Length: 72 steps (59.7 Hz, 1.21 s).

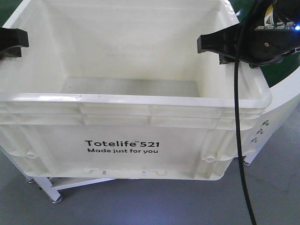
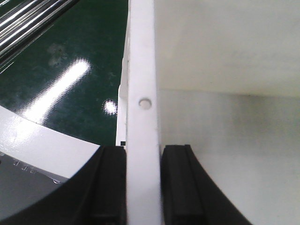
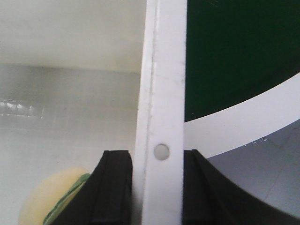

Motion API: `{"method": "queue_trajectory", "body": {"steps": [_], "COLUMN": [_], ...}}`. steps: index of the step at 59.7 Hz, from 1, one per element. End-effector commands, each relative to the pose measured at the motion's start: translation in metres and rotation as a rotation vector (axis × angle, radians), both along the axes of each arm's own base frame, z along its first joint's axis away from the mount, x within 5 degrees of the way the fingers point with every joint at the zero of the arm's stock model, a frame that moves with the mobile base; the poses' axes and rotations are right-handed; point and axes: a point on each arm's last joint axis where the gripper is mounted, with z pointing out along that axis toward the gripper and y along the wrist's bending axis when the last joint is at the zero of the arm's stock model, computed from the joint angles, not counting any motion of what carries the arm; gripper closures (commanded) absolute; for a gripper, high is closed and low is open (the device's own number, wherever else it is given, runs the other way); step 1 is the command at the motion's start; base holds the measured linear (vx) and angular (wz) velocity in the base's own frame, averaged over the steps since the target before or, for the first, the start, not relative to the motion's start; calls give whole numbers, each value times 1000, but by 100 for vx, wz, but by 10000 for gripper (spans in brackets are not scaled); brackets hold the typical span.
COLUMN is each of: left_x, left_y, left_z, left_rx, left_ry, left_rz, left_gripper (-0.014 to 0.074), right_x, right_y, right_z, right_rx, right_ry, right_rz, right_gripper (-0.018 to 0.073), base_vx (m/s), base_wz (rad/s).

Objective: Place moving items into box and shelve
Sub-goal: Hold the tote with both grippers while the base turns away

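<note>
The box, a large white tote printed "Totelife 521", fills the front view. My left gripper is shut on its left rim and my right gripper on its right rim. In the left wrist view the black fingers of the left gripper clamp the white rim from both sides. The right gripper pinches the opposite rim the same way. One moving item, a pale yellow plush fruit with a green stem, lies on the box floor beside the right gripper's inner finger.
A green belt with a curved white border lies outside the box on both sides. Metal rails run at the far left. A white frame on casters and grey floor show under the box. A black cable hangs in front.
</note>
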Motion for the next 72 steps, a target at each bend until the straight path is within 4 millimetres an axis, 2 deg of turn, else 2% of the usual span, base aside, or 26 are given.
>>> {"method": "queue_trajectory", "body": {"steps": [1, 50, 72], "left_x": [-4, -4, -4], "left_y": [2, 2, 2], "left_z": [31, 31, 31], "left_rx": [-28, -28, -28], "left_ry": [-213, -213, -213], "left_rz": [-14, -14, -14], "left_gripper": [438, 438, 438], "right_x": [-4, -4, -4], "right_y": [-12, -12, -12], "right_z": [30, 30, 30], "right_rx": [-20, -20, -19], "right_ry": [-178, -178, -179], "right_rz": [8, 8, 8], "right_gripper": [426, 424, 424], "base_vx": [0, 0, -4], "base_wz": [0, 1, 17]}}
